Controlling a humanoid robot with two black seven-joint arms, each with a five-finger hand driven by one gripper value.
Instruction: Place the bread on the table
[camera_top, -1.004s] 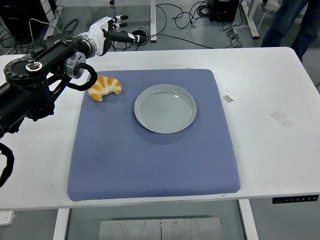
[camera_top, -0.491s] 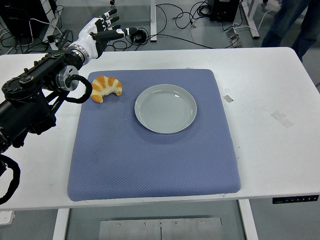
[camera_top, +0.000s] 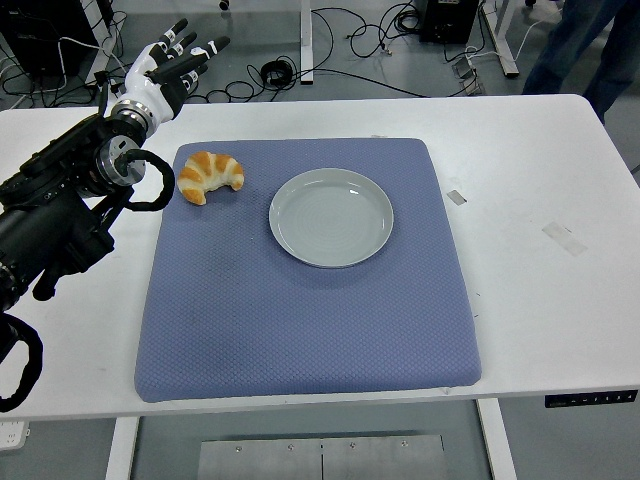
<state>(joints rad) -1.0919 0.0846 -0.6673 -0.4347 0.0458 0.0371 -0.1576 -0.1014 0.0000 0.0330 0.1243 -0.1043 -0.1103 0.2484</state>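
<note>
A golden croissant (camera_top: 209, 175) lies on the blue mat (camera_top: 300, 300) near its far left corner, left of a grey plate (camera_top: 331, 217) that holds nothing. My left hand (camera_top: 168, 66) is raised beyond the table's far left edge, well behind and to the left of the croissant, with its white fingers spread and nothing in them. The black left arm (camera_top: 60, 200) reaches in from the left edge over the white table (camera_top: 540, 240). The right arm is out of sight.
Cables and desk legs cover the floor beyond the table's far edge. A person's legs (camera_top: 590, 50) stand at the top right. Small tape marks (camera_top: 456, 196) sit on the table right of the mat.
My left hand has pulled back to the left and away from the croissant, its fingers staying spread. The croissant and the plate have not moved.
</note>
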